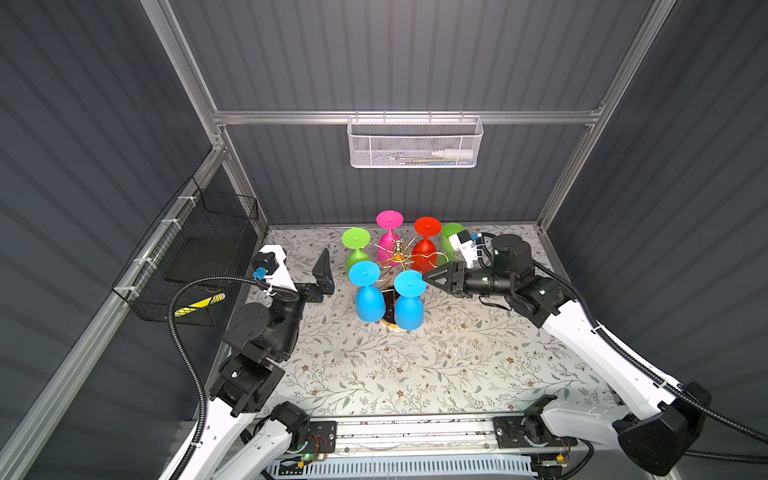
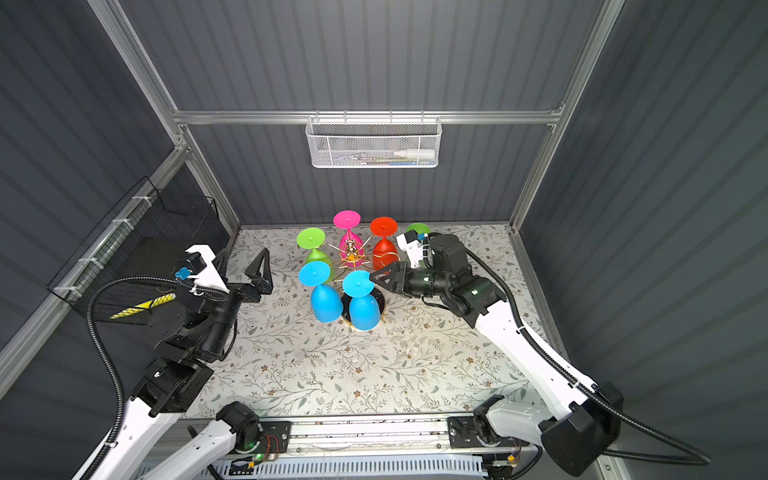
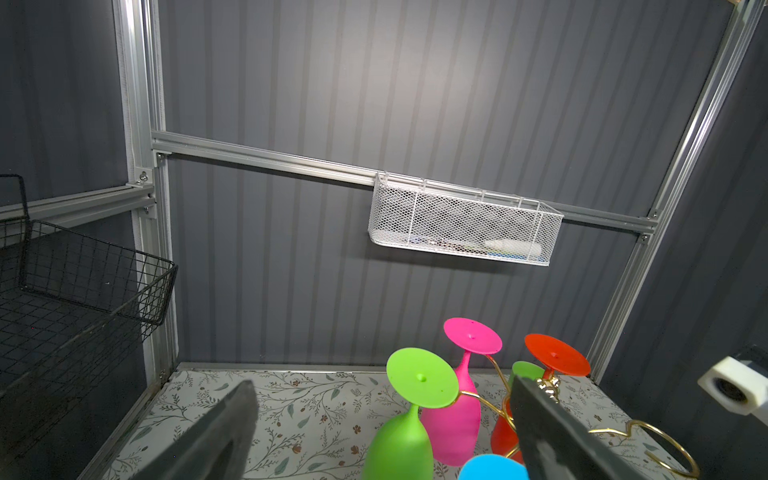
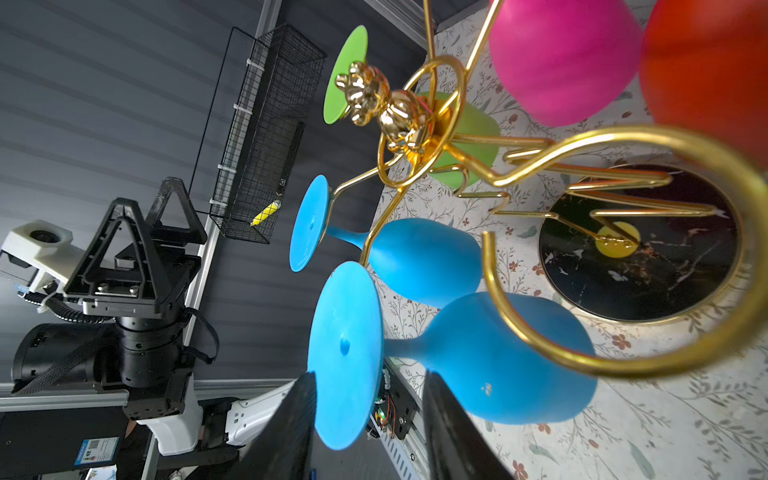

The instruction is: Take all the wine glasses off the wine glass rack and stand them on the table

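On gold wire rack (image 1: 398, 252), matte blue wine glass (image 1: 409, 308) inverted, right gripper (image 1: 426, 277) half-parted astride its foot, left gripper (image 2: 261, 270) splayed.

A robotics lab cell: grey ribbed wall panels (image 1: 415, 54) on aluminium framing (image 1: 183, 62), a mesh basket (image 1: 415, 145) on the far rail (image 1: 282, 117), a robot arm (image 1: 598, 351) at either near corner.

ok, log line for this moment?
right jaws astride foot of front matte blue wine glass, grip unclear | left jaws open, empty | glass inverted on gold wire rack
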Robot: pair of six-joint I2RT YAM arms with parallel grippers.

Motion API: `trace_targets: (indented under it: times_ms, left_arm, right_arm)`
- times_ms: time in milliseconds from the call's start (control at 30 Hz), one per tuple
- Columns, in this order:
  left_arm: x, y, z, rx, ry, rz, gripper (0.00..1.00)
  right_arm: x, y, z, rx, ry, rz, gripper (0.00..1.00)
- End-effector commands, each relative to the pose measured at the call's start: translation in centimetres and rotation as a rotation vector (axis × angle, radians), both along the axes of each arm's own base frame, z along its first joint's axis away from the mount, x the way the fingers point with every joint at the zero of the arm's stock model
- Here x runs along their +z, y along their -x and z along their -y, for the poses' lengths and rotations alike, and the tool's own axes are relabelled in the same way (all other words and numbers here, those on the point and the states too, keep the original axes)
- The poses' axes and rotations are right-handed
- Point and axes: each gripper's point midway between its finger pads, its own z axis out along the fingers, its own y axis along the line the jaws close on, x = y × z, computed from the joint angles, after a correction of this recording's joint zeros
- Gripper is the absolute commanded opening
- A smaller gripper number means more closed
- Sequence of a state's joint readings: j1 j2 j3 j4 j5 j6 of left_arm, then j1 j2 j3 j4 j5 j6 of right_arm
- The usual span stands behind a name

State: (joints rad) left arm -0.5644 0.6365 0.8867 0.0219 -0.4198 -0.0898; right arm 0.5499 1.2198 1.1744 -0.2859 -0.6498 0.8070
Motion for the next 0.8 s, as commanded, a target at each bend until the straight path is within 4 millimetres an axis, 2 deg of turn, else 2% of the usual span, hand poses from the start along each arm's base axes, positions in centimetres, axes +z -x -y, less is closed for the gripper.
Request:
trace_targets:
  times_ms: [0,200,767]
  left_arm:
    - [0.16,0.2,-0.29,0.007,0.022,0.012,0.96]
    - [0.07,0.32,-0.33,0.005,0.026,0.011,0.97]
    - [0.23,0.54,-0.51,0.007,0.027,0.017,0.97]
  right_arm:
    - [0.73,-0.08,-0.81,0.006,-0.03,0.021,0.44]
    - [0.65,-0.02,-1.47,0.017,-0.034,0.011,0.35]
    - [0.64,0.11,-1.26,0.005,-0.034,-0.002,0.06]
